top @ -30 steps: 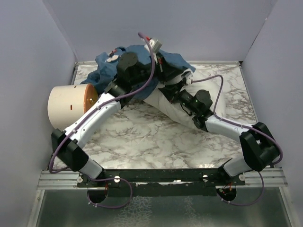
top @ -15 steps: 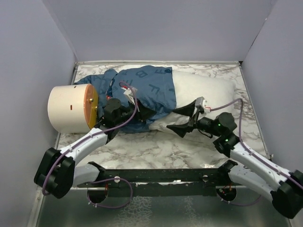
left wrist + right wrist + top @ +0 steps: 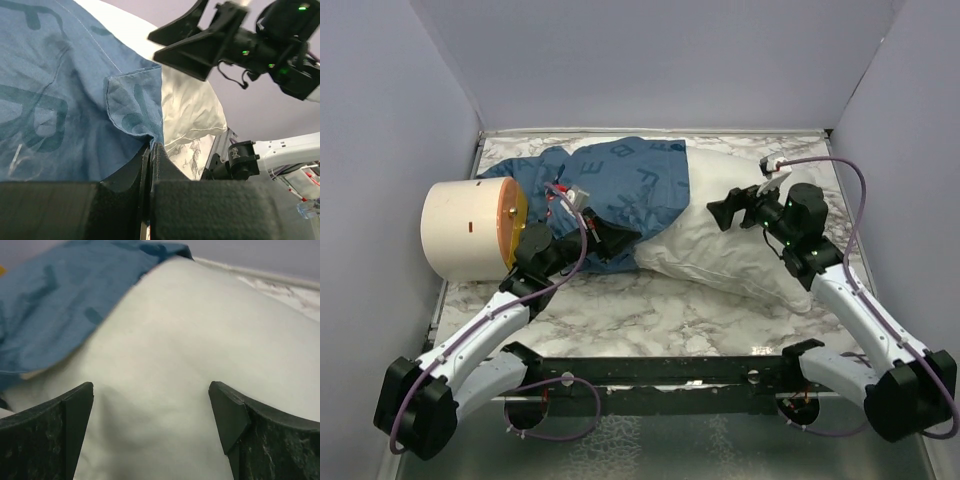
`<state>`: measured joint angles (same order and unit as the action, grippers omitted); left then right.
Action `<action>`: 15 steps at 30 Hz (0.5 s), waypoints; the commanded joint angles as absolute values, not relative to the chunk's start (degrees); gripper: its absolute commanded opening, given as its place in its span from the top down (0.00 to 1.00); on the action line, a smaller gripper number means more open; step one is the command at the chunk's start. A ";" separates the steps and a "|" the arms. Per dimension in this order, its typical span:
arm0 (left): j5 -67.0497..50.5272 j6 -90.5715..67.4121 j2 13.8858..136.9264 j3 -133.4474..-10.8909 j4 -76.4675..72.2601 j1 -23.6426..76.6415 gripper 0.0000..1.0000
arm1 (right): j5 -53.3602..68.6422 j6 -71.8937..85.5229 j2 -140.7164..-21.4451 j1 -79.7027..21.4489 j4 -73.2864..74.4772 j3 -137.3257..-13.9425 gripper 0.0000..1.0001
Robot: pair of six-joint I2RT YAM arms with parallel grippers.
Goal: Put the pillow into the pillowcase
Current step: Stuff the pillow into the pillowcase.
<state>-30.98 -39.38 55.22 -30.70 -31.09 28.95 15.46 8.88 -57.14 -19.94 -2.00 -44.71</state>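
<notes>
The pillow [image 3: 720, 262] is overlooked from high above by 1 camera and viewed closely, from opposite sides, by 2 wrist cameras.

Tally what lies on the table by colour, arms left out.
White: 1, the pillow
Blue: 1, the pillowcase
Cream with an orange end: 1, the drum
Total: 3
</notes>
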 commanded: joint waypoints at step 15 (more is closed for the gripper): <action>-16.23 -25.33 64.56 -69.68 16.58 32.01 0.39 | 26.34 11.78 -72.14 -16.44 -3.28 -38.41 0.63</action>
<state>-24.01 -30.26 56.25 -57.23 1.85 29.06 20.27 9.37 -69.47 -15.99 -8.69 -42.87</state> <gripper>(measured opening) 0.592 0.419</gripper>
